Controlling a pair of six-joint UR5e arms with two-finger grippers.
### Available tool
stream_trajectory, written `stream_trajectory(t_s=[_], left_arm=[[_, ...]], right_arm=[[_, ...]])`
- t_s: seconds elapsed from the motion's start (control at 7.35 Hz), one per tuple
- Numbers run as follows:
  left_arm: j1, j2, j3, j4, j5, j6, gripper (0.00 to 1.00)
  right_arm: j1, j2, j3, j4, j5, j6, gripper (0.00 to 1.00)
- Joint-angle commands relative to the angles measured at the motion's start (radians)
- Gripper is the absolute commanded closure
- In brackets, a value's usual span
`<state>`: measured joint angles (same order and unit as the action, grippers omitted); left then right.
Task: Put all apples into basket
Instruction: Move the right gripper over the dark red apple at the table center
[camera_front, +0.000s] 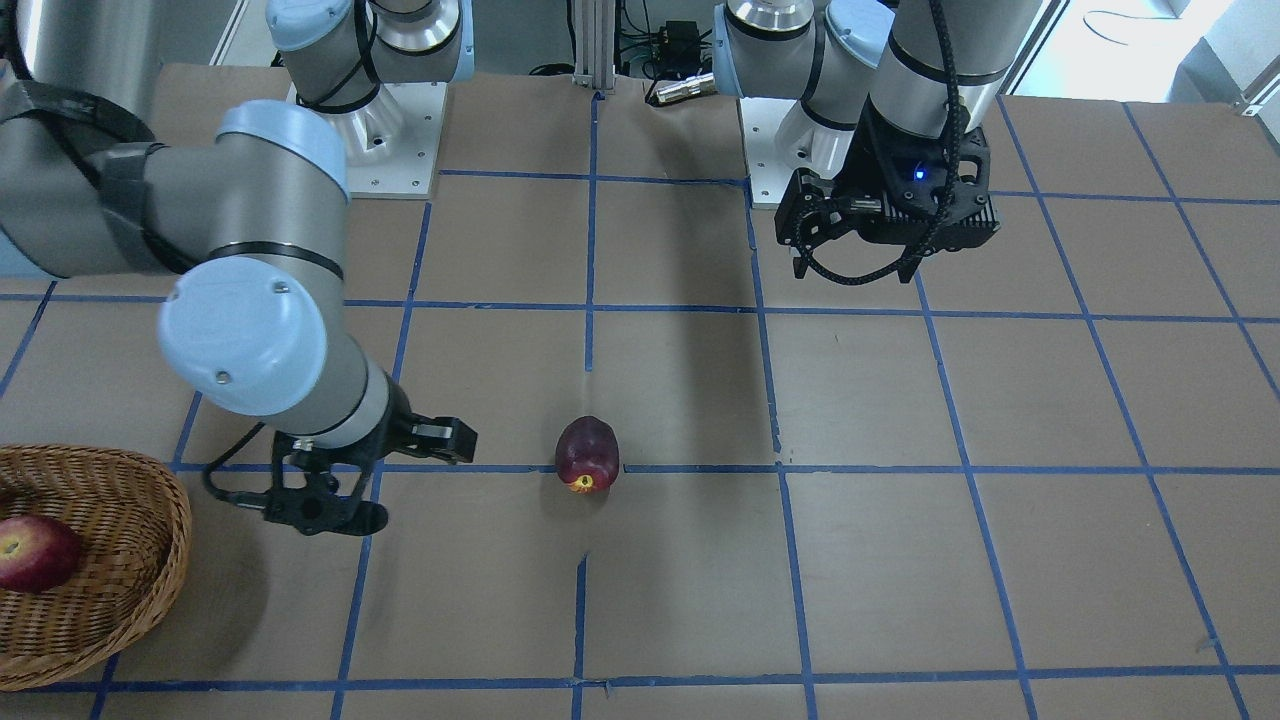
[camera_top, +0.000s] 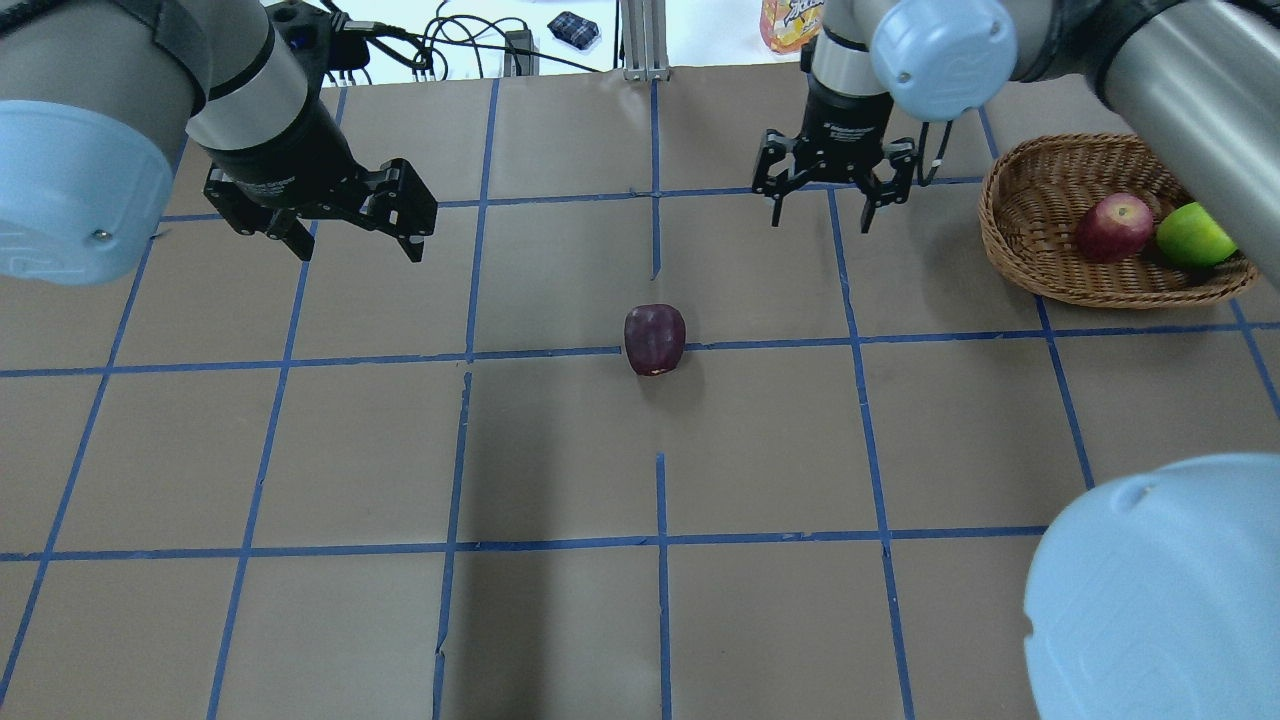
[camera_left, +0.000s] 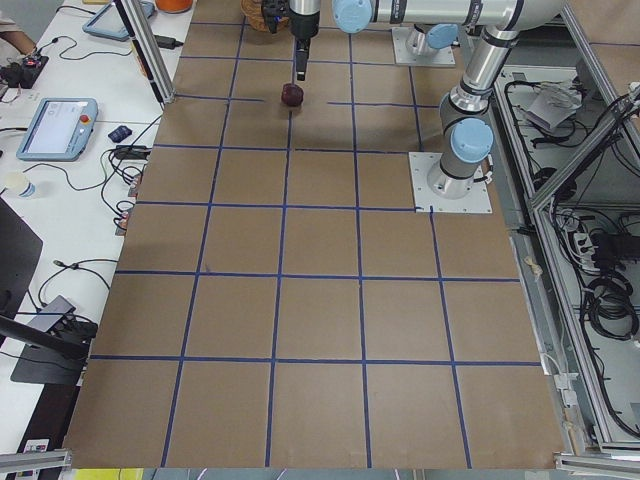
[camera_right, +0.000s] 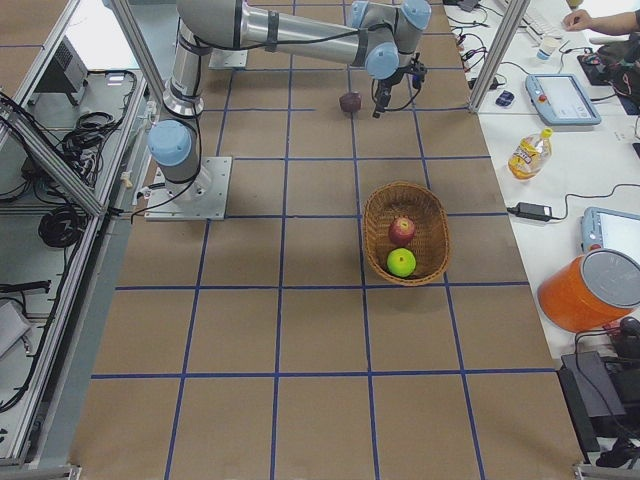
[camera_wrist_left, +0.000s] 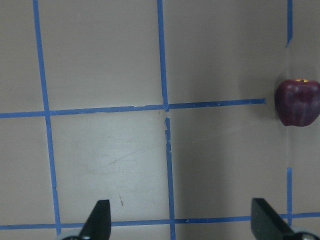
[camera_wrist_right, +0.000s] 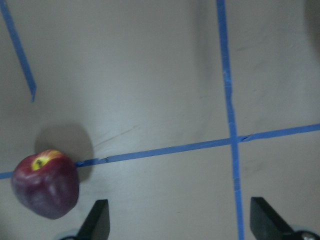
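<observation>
A dark maroon apple (camera_top: 655, 340) with a yellow patch lies on the table's middle, on a blue tape line; it also shows in the front view (camera_front: 587, 455) and both wrist views (camera_wrist_left: 297, 102) (camera_wrist_right: 46, 183). The wicker basket (camera_top: 1010, 235) stands at the right and holds a red apple (camera_top: 1113, 227) and a lime-green apple (camera_top: 1193, 235). My right gripper (camera_top: 820, 220) is open and empty, hovering between the maroon apple and the basket. My left gripper (camera_top: 350, 240) is open and empty, off to the apple's left.
The table is brown paper with a grid of blue tape (camera_top: 660, 545). The arm bases (camera_front: 390, 150) sit at the robot's edge. A bottle (camera_right: 526, 152), tablets and cables lie on the side bench beyond the table's edge.
</observation>
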<state>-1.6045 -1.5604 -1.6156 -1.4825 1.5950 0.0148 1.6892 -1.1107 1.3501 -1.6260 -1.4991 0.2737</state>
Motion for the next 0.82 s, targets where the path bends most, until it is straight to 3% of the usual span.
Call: stream_trajectory(t_s=[0.0,0.27,0.54,0.68], left_arm=[[0.005,0.0,-0.001,-0.001,-0.001,0.001,0.0],[0.005,0.002,-0.003,-0.001,0.0,0.002,0.0],[0.005,0.002,-0.003,-0.001,0.0,0.002,0.0],[0.005,0.002,-0.003,-0.001,0.0,0.002,0.0]], right_arm=[[0.108,0.049,0.007,-0.058,0.074,0.102,0.0],[0.176,0.101,0.01,-0.158,0.071,0.165,0.0],[0.191,0.103,0.085,-0.223,0.074,0.168,0.0],[0.198,0.106,0.137,-0.344,0.076,0.171,0.0]])
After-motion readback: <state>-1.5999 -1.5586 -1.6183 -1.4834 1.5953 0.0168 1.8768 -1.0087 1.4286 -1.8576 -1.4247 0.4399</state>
